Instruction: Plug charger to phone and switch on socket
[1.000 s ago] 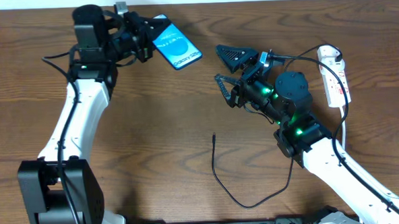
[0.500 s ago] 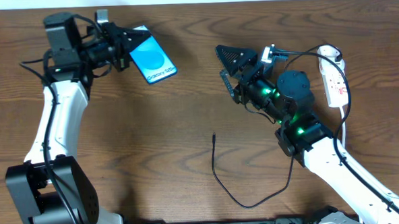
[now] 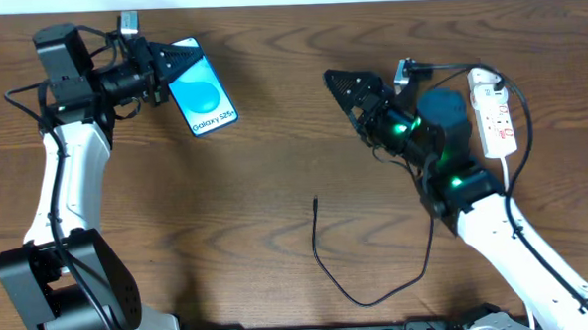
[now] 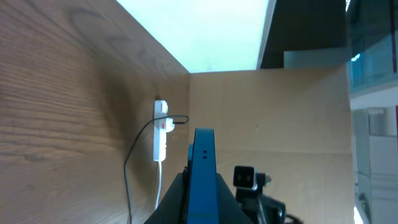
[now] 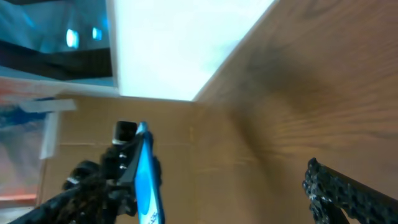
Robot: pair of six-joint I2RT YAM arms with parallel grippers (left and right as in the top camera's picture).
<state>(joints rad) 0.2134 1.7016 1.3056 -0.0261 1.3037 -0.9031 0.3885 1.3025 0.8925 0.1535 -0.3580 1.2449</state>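
Note:
My left gripper (image 3: 170, 67) is shut on the top end of the phone (image 3: 204, 99) and holds it above the table's far left. Its light blue screen faces up and reads "Galaxy S25+". In the left wrist view the phone (image 4: 203, 177) shows edge-on between the jaws. The charger (image 3: 315, 236) lies loose on the table, its plug tip near the centre, its black cable looping toward the front. My right gripper (image 3: 344, 85) hovers open and empty right of centre, apart from the charger. The white socket (image 3: 495, 116) lies at the far right.
The socket's white cord (image 3: 508, 180) runs down beside the right arm (image 3: 496, 226). A thin black wire arcs over the socket's top end. In the right wrist view, one dark finger (image 5: 336, 194) shows at the lower right and the phone (image 5: 147, 183) stands far off.
My left arm has swung to the left with the phone, which has turned more upright in the overhead view. My right gripper has rolled and shifted slightly right. The charger has not moved.

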